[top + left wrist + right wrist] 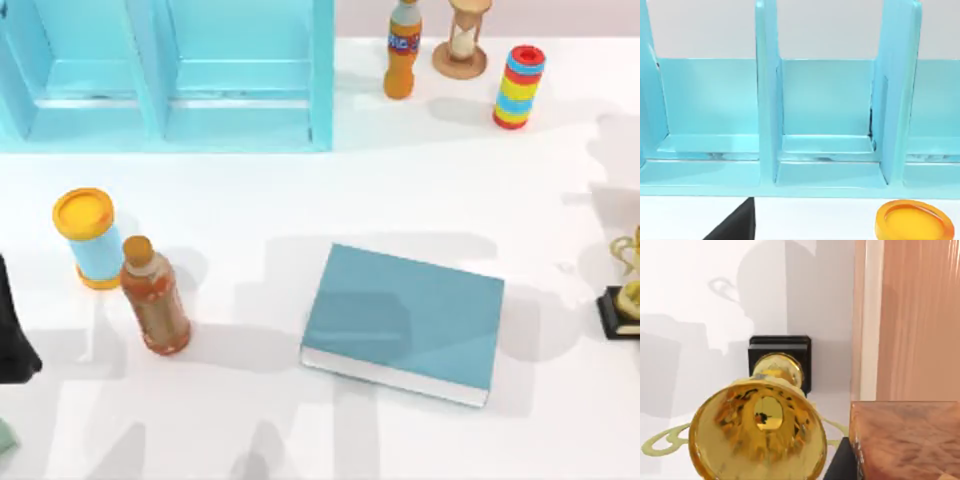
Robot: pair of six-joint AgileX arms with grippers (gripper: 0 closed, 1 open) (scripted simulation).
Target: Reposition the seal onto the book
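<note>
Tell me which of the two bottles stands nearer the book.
The brown drink bottle, just left of the book. The orange bottle with the blue label stands at the table's far edge.

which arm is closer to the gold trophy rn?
Right. Its wrist camera looks down on the trophy from close by; the left arm sits at the top view's far left edge, beyond the book.

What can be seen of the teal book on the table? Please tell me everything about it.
The book is a large, flat, rectangular hardcover with a plain teal-blue cover and white page edges along its near side. It is closed and lies flat on the white table, near the middle, turned a little askew. Soft shadows fall across the cover. Nothing rests on it and nothing touches it; the brown bottle stands apart at its left.
</note>
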